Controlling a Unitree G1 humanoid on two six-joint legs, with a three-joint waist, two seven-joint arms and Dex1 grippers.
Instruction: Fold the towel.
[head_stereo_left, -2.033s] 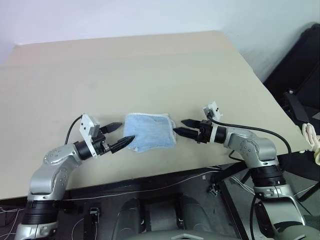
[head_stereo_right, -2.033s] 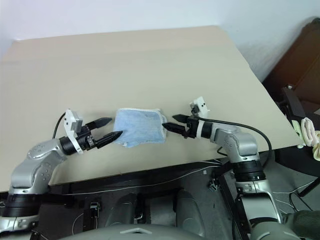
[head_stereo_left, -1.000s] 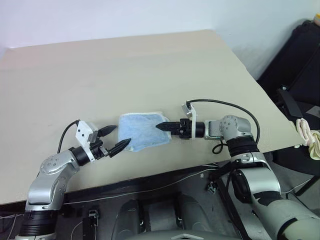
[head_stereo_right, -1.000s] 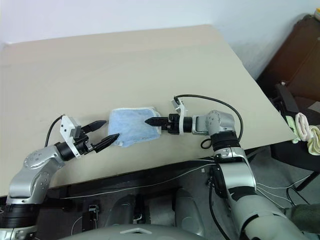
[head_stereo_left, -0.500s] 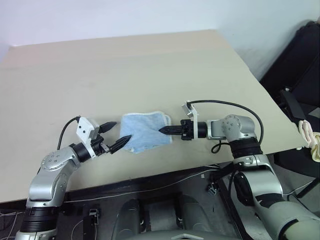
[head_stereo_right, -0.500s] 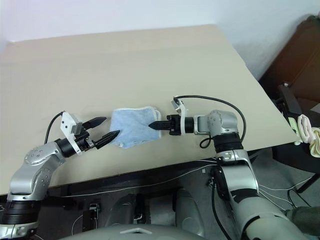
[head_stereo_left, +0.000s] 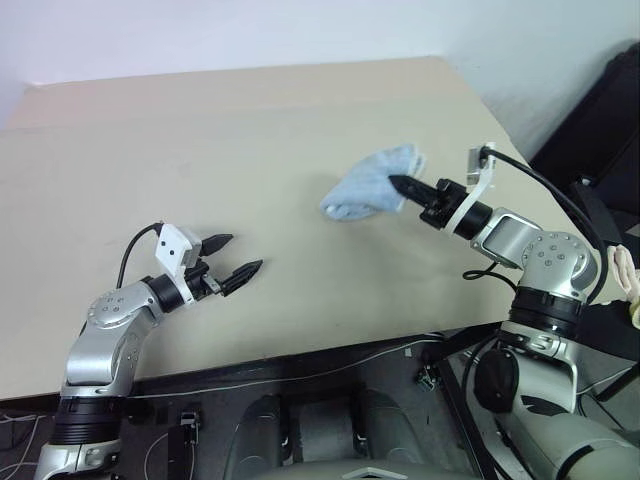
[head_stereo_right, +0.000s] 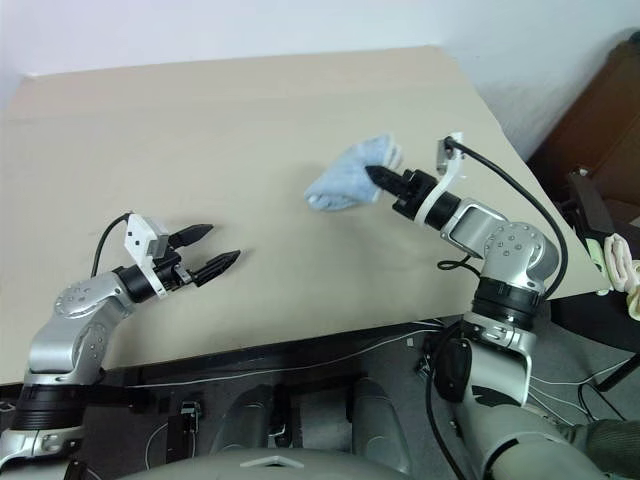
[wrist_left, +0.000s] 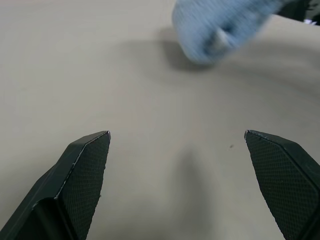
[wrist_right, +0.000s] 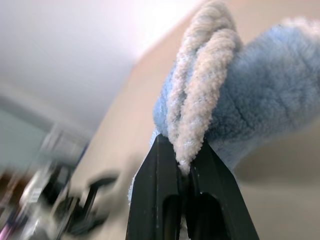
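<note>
1. The left gripper (head_stereo_left: 232, 272) sits nearest, low over the table (head_stereo_left: 250, 140) at its front left, with its two fingers spread wide and nothing between them. It is well apart from the towel, so it has no part in the grip right now. Standing open and level like this, it looks ready to catch a free edge.

2. Between the two arms lies a bare stretch of table. That space would serve for laying the cloth flat again, but the towel is already folded.

3. Farther off and to the right, the right gripper (head_stereo_left: 398, 184) points in toward the middle of the table. Its fingers are pinched together on the towel's white-edged hem, seen in the right wrist view as a doubled rim squeezed between the black tips.

4. The towel (head_stereo_left: 368, 184) hangs from that pinch as a folded blue bundle, drooping away from the tips toward the table. Whether its low end touches the surface I cannot tell. Held by a single edge, it cannot keep a flat shape, but it is already folded into a small pad. The grip at the hem suggests the aim is to carry the folded towel to the right and set it down.
</note>
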